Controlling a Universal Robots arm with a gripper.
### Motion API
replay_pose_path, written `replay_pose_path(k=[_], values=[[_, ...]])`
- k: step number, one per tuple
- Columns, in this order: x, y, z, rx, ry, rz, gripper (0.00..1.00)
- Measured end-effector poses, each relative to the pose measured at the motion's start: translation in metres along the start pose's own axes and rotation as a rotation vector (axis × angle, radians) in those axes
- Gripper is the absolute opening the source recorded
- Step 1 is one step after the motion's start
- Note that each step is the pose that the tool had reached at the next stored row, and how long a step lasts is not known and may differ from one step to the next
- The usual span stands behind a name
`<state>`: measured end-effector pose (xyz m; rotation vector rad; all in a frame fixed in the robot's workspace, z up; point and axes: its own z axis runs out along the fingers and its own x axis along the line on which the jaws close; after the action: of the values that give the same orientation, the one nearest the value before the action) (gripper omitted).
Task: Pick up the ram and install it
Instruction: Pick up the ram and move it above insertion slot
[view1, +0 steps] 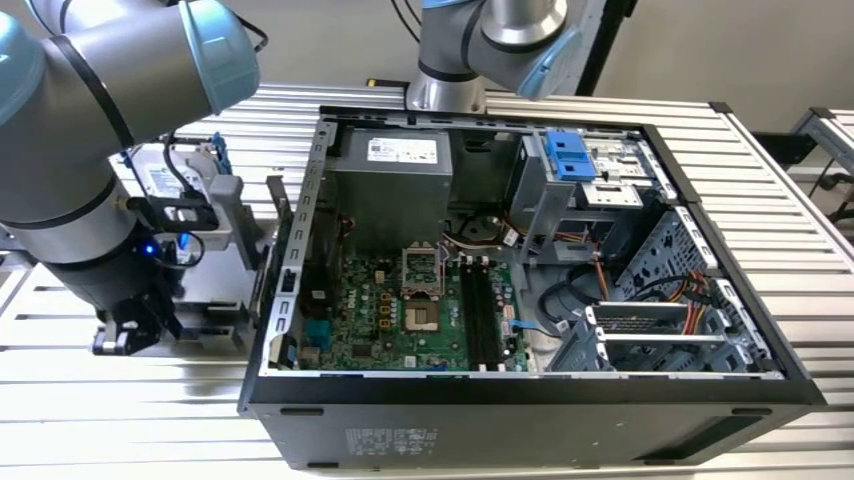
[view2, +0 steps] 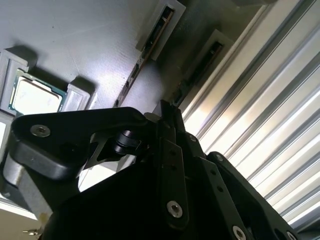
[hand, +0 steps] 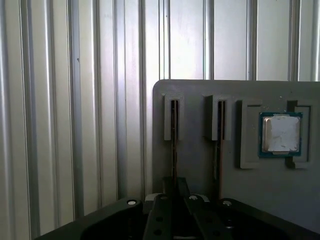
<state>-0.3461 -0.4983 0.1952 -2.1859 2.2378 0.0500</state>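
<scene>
In both wrist views the ram (hand: 174, 142) (view2: 200, 70) stands on edge in the outer slot of a grey holder plate (hand: 195, 165), on the side next to the ribbed table. My gripper (hand: 176, 181) (view2: 169, 107) is lined up with this stick, its two fingers drawn close together on the stick's near end. The ram is still seated in its slot. In the exterior view the gripper (view1: 130, 338) hangs low over the holder at the exterior view's left, outside the open computer case. The motherboard's long black slots (view1: 481, 315) lie inside the case.
A second stick (hand: 219, 145) stands in the neighbouring slot, and a square silver processor (hand: 280, 134) rests in a pocket beyond it. The case wall (view1: 287, 290) rises between the holder and the motherboard. A second robot arm's base (view1: 447, 90) stands behind the case.
</scene>
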Motion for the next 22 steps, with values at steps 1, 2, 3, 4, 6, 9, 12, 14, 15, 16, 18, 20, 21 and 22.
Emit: replay_pose_path(k=[1,2,3,4,6,9,12,14,15,16,18,20,21,22], values=[[0.0000,0.0000,-0.0009,0.0001,-0.0001,0.000,0.00],[-0.0001,0.0000,-0.0021,0.0000,0.0000,0.000,0.00],[-0.0001,0.0001,-0.0032,0.0000,0.0000,0.000,0.00],[-0.0001,0.0001,-0.0043,0.0000,0.0000,0.000,0.00],[-0.0002,0.0001,-0.0066,0.0000,0.0000,0.000,0.00],[-0.0003,0.0001,-0.0095,0.0000,-0.0001,0.000,0.00],[-0.0004,0.0002,-0.0122,0.0001,0.0000,0.000,0.00],[-0.0005,0.0002,-0.0144,0.0001,-0.0001,0.000,0.00],[-0.0005,0.0003,-0.0157,0.0000,0.0000,0.000,0.00],[-0.0005,0.0003,-0.0171,0.0000,-0.0001,0.000,0.00],[-0.0006,0.0003,-0.0205,0.0000,0.0000,0.000,0.00],[-0.0007,0.0004,-0.0238,0.0000,-0.0001,0.000,0.00],[-0.0008,0.0004,-0.0250,0.0001,0.0000,0.000,0.00],[-0.0008,0.0005,-0.0261,0.0001,-0.0001,0.000,0.00]])
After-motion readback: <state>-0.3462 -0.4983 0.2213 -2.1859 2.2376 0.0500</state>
